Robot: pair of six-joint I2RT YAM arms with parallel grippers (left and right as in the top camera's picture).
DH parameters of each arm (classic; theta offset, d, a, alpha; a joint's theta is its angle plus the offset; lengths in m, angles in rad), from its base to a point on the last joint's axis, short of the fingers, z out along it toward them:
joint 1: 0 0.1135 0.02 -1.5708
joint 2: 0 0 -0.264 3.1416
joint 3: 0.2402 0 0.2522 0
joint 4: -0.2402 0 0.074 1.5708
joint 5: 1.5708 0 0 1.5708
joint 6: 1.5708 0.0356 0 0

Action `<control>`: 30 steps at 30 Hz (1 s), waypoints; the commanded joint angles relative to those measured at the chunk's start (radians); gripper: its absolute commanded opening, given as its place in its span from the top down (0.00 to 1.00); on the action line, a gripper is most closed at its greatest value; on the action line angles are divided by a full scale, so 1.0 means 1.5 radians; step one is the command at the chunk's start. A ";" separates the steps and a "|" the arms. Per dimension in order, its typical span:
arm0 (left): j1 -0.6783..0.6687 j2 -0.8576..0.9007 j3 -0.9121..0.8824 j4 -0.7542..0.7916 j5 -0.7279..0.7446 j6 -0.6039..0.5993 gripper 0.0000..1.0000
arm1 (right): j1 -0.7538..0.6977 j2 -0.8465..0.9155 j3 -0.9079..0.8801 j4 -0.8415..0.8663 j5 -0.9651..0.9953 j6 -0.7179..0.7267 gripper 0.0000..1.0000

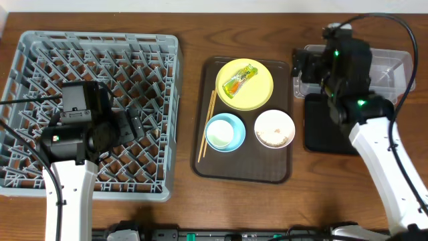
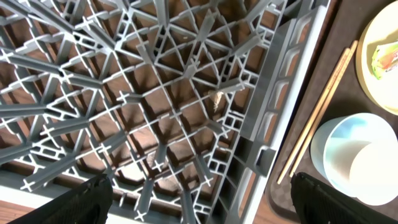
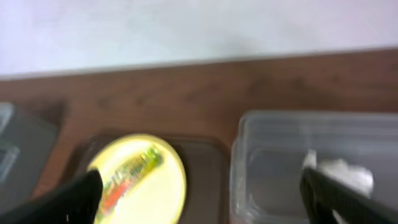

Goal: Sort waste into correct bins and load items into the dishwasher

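The green-and-orange wrapper (image 1: 239, 80) lies on the yellow plate (image 1: 259, 95) on the brown tray. Below it stand the light blue bowl (image 1: 233, 124), with a white cup (image 2: 379, 175) inside, and the white bowl (image 1: 257, 124) holding rice scraps (image 1: 273, 133). The chopsticks (image 1: 208, 124) lie along the tray's left side. My left gripper (image 1: 137, 124) is open and empty above the grey rack (image 1: 40, 67), near its right wall (image 2: 202, 205). My right gripper (image 1: 302, 67) is open and empty between the plate (image 3: 163, 194) and the clear tub (image 3: 273, 155). A white napkin (image 3: 342, 171) lies in the tub.
The dark brown serving tray (image 1: 241, 167) sits mid-table. The clear tub (image 1: 394, 67) is at the back right. The black tray (image 1: 317, 134) lies in front of it, partly under my right arm. A white wall stands behind the table.
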State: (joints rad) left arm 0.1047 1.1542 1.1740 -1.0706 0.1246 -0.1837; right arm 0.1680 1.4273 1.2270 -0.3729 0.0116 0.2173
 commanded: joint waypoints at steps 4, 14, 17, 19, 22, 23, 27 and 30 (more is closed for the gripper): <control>0.003 0.001 0.016 -0.001 -0.003 -0.004 0.07 | 0.029 0.080 0.214 -0.184 -0.032 -0.001 0.01; 0.003 0.001 0.016 -0.002 -0.003 -0.004 0.07 | 0.075 0.240 0.366 -0.318 -0.084 0.002 0.01; 0.003 0.001 0.016 -0.002 -0.003 -0.004 0.07 | 0.081 0.260 0.366 -0.309 -0.141 0.021 0.01; 0.003 0.001 0.016 -0.002 -0.003 -0.004 0.07 | 0.083 0.274 0.365 -0.285 -0.161 0.044 0.01; 0.003 0.001 0.016 -0.002 -0.003 -0.004 0.07 | 0.089 0.297 0.365 -0.242 -0.166 0.071 0.09; 0.003 0.001 0.016 -0.002 -0.003 -0.004 0.07 | 0.091 0.307 0.365 -0.231 -0.161 0.083 0.11; 0.003 0.001 0.016 -0.002 -0.003 -0.004 0.07 | 0.110 0.357 0.365 -0.197 -0.109 0.157 0.10; 0.003 0.001 0.016 -0.001 -0.003 -0.004 0.07 | 0.130 0.403 0.365 -0.187 -0.071 0.211 0.10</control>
State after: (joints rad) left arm 0.1047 1.1542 1.1759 -1.0702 0.1249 -0.1837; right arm 0.3279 1.9671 1.7634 -0.6559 -0.1547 0.4221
